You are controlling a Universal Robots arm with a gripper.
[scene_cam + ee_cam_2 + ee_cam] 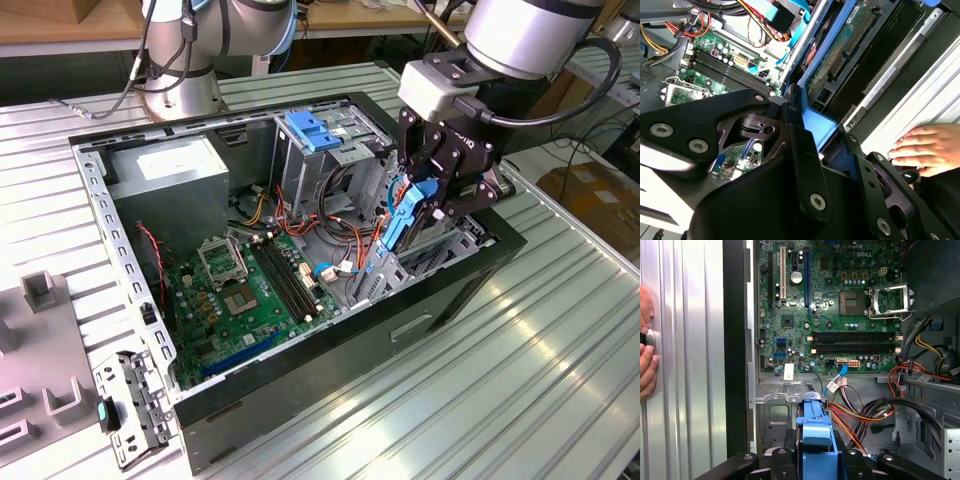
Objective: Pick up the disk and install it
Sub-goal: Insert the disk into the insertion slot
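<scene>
Ribbed metal desk (480, 400) up front, workshop behind. From the exterior view's left: grey fixtures (42, 290), 1 loose bracket (130, 405), then 1 open PC case (330, 350) w/ green motherboard (250, 290) and grey PSU box (170, 175). At the case's right end is the gripper (425, 205). Its fingers (805, 165) are closed to a narrow gap, clamping 1 disk (405, 222) by its blue rails. Disk is upright, lower end inside the case. 1 hand (925, 147) lies flat on the desk beside the case.

The ribbed metal counter (540, 370) carries an open computer case (330, 365), a loose perforated metal bracket (135, 405) just beside it, and a person's hand (925, 147).
</scene>
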